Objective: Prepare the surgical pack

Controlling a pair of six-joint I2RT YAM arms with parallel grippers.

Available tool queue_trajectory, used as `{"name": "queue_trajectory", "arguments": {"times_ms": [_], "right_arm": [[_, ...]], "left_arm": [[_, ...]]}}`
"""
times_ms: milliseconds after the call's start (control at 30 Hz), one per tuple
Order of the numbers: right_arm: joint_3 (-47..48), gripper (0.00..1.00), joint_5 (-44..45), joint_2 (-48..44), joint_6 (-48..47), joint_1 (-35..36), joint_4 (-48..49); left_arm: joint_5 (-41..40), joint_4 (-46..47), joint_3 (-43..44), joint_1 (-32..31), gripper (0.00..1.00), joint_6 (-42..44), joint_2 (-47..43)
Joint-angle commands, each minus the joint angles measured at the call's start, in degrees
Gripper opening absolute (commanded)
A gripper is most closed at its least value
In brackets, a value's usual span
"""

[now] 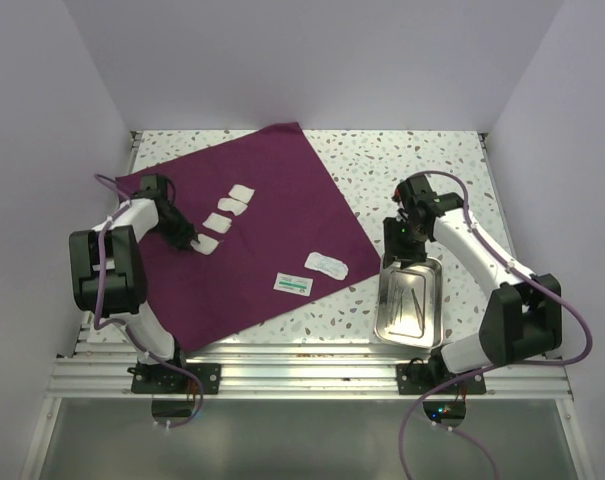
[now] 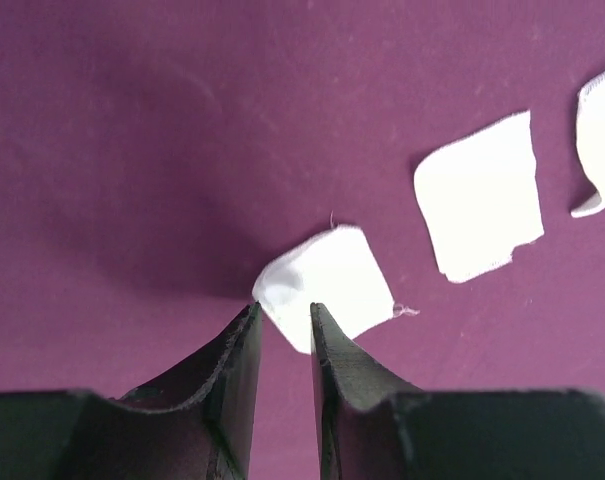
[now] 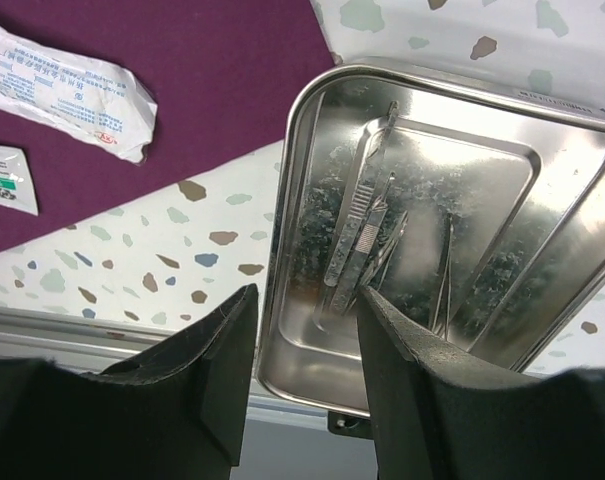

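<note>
Flanking the near corner of a white gauze pad (image 2: pixel 327 280), the left gripper (image 2: pixel 284 308) has its jaws a narrow gap apart, low over the purple cloth (image 2: pixel 132 150), and the pad's corner looks slightly lifted at the tips. Its wrist view shows a second pad (image 2: pixel 479 195) just beyond on the cloth and the edge of a third (image 2: pixel 602 140) at the frame's right side. The top view shows what this close view cannot: the pads lie in a line across the cloth's left half, and the cloth is spread flat as a diamond on the speckled table (image 1: pixel 412 165). The right gripper (image 3: pixel 307 292) hangs with its jaws well apart and nothing between them, above the far edge of the steel tray (image 3: pixel 287 200). The tray sits on bare table, off the cloth and just beside its right corner. Only the right wrist view shows the tray's contents clearly: several thin metal instruments (image 3: pixel 357 225) lying lengthwise, close together, which the top view gives as faint lines. Toward the cloth's near-right edge lie two packets. The crinkled white packet (image 3: pixel 67 85) carries rows of blue print with a small red mark, too fine to read. The small flat packet (image 3: pixel 2 180) beside it, cut off by the frame, shows green marking that is likewise illegible.
</note>
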Motion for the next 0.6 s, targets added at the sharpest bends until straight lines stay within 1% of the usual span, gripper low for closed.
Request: {"name": "queue_trajectory", "arguments": {"times_ms": [0, 167, 433, 567], "right_arm": [[-0.3, 0.48, -2.2, 0.5, -1.3, 0.1, 1.1], [-0.2, 0.48, -2.6, 1.4, -1.6, 0.2, 1.4], [-0.1, 0.48, -3.3, 1.9, -1.3, 0.2, 1.9], [-0.8, 0.48, -3.4, 1.4, -0.9, 0.1, 2.4]], "left_arm": [[-0.7, 2.9, 3.9, 0.4, 0.29, 1.5, 0.9], [-1.4, 1.0, 5.7, 0.4, 0.3, 1.4, 2.3], [-2.7, -1.2, 4.8, 0.4, 0.36, 2.0, 0.8], [-2.6, -0.8, 3.9, 0.3, 0.38, 2.4, 0.4]]}}
